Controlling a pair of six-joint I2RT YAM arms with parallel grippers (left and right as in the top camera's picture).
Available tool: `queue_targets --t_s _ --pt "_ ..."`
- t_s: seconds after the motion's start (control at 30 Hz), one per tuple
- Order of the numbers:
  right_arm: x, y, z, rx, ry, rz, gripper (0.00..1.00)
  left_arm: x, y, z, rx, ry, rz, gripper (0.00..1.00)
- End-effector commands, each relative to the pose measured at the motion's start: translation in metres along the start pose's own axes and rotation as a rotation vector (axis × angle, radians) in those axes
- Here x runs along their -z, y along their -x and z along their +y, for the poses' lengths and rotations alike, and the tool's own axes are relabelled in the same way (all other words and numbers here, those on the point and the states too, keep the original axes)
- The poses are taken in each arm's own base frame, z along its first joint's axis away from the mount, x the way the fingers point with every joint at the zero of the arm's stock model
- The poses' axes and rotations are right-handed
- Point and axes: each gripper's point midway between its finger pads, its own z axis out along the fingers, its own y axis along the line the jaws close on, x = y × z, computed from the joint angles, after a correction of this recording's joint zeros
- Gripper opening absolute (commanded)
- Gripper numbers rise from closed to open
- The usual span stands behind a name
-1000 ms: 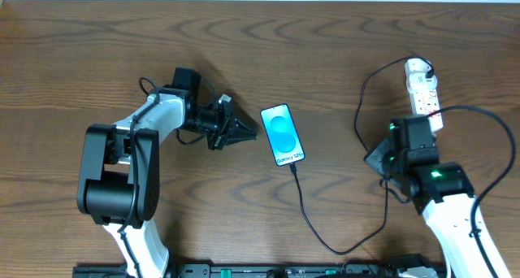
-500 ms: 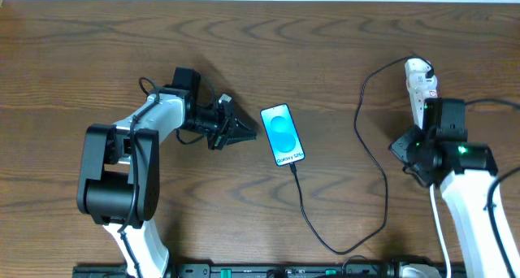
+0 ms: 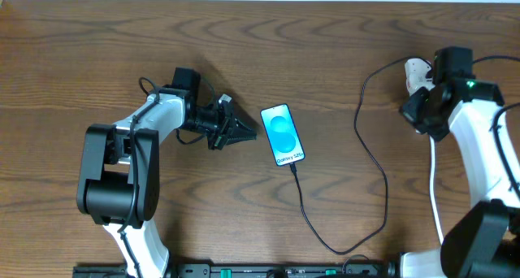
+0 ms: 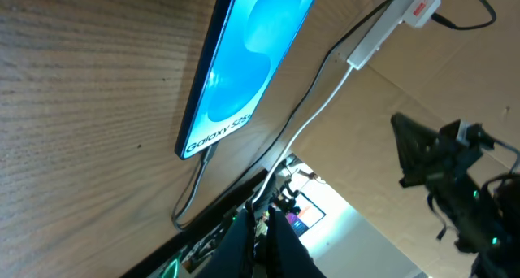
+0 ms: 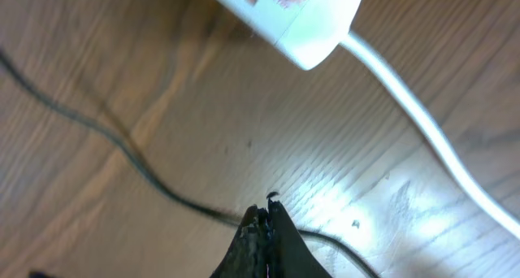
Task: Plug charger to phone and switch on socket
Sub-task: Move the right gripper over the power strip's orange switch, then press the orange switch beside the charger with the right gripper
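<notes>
Phone (image 3: 283,135) lies screen-up at mid-surface (image 3: 81,50); charger (image 3: 382,176) tip meets its near edge. Left end effector (image 3: 250,133): closed, empty, beside phone. Right end effector (image 5: 264,213): closed, empty, near socket (image 3: 417,69).

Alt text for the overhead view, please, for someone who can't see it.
A lit phone lies mid-table, a thin black charger cable looping from its lower end toward the white socket at upper right. The shut left gripper points at the phone's left side; the shut right gripper sits by the socket, its arm hiding most of it.
</notes>
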Motion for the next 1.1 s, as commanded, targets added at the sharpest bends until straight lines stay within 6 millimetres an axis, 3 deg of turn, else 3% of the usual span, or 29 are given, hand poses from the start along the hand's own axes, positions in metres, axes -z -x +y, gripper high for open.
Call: queue_targets --t_s 0.0,0.33,0.47,0.77,1.07 --pt "-0.003 0.027 -0.008 -0.02 -0.017 -0.019 0.01 0.005 -0.002 -0.009 -0.031 -0.018 -0.006 0.07" --pt "-0.054 0.073 -0.037 -0.144 -0.07 -0.002 0.01 0.005 0.0 -0.006 -0.03 -0.001 -0.02 0.07" --pt "-0.07 0.087 -0.039 -0.159 -0.057 0.028 0.01 0.005 0.0 -0.006 -0.03 -0.001 -0.02 0.07" --pt "-0.084 0.11 -0.023 -0.187 0.038 0.061 0.01 0.005 0.0 -0.006 -0.03 -0.001 -0.02 0.07" --pt "-0.087 0.115 -0.016 -0.233 0.069 0.049 0.01 0.005 0.0 -0.006 -0.03 -0.001 -0.02 0.07"
